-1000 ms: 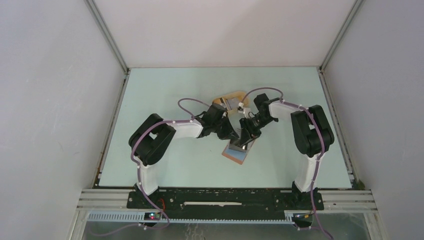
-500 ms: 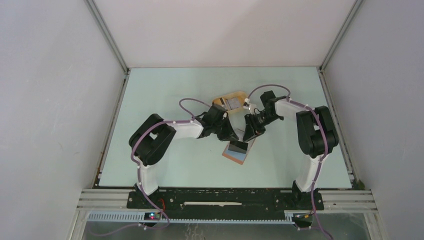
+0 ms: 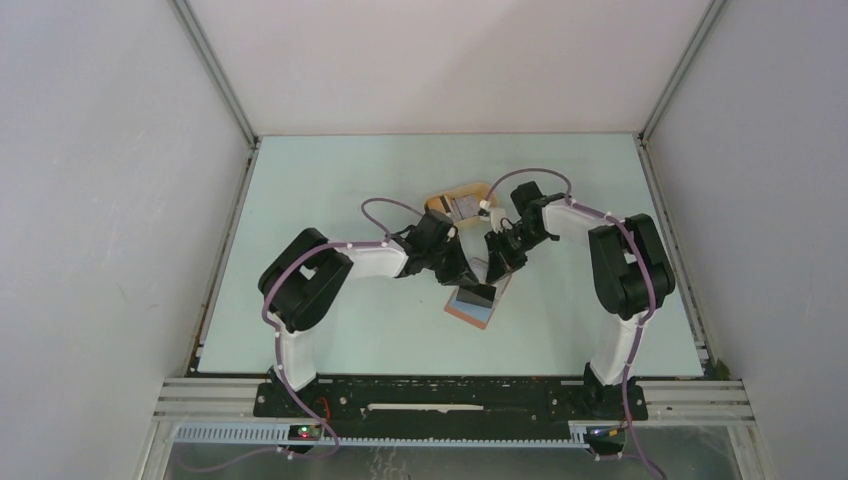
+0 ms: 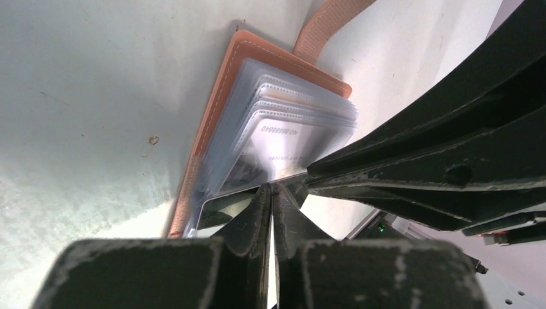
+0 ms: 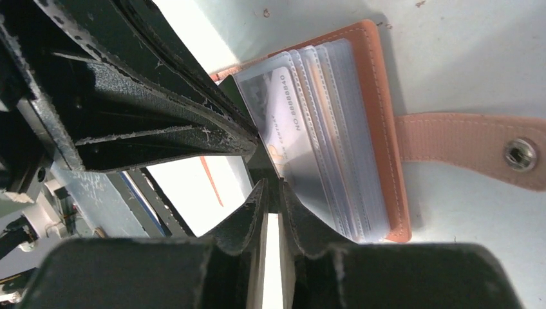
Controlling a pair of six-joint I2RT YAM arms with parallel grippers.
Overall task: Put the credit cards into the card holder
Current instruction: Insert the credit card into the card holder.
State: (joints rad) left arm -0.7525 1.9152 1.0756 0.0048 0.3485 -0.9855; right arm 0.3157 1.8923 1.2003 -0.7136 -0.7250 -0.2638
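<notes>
Tabletop point(image 3: 330, 180) is carrying everything, and both arms are reaching to its middle, where the wallet point(image 3: 470, 312) is lying open. Beyond the two grippers, the yellow tray point(image 3: 452, 193) is holding something grey, too small to tell.

The left gripper point(image 4: 271, 192) is pressing its fingers together with only a hairline between them. Its tips are sitting at the edge of the wallet's clear sleeves point(image 4: 302, 109), and whether they are pinching a sleeve or a card I cannot tell. The right gripper point(image 5: 269, 188) is likewise drawn almost shut, meeting the same edge from the other side, with the left one crowding just beside it.

A printed card point(image 5: 283, 106) is sitting inside the front sleeve, just ahead of the right fingertips. A dark card point(image 4: 222, 209) is showing just left of the left fingertips, low among the sleeves.

Judging by this, the robot is working on seating a card in a pocket. Next, one gripper is going to need to hold the sleeve mouth apart while the other pushes the card in flat and straight, without dragging the wallet.
</notes>
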